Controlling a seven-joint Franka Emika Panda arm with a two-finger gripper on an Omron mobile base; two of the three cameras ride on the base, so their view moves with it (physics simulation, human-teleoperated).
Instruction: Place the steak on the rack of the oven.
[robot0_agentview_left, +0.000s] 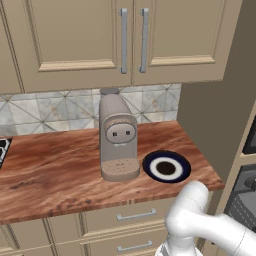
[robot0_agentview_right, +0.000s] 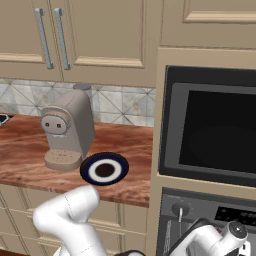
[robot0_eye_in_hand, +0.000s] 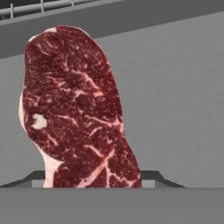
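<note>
Gripper at bottom centre of hand view, closed on the steak, which rises up the frame's left-centre over flat grey, with thin rack bars at upper left.

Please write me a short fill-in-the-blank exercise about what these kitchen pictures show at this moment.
1. The round plate on the wooden counter has a dark-blue rim and holds ____ food.
2. The beige coffee machine stands to the ____ of the plate in both base views.
3. In the hand view, the gripper holds the ____.
4. At the top of the hand view run thin grey ____ of the rack.

Missing words: no; left; steak; bars
</note>
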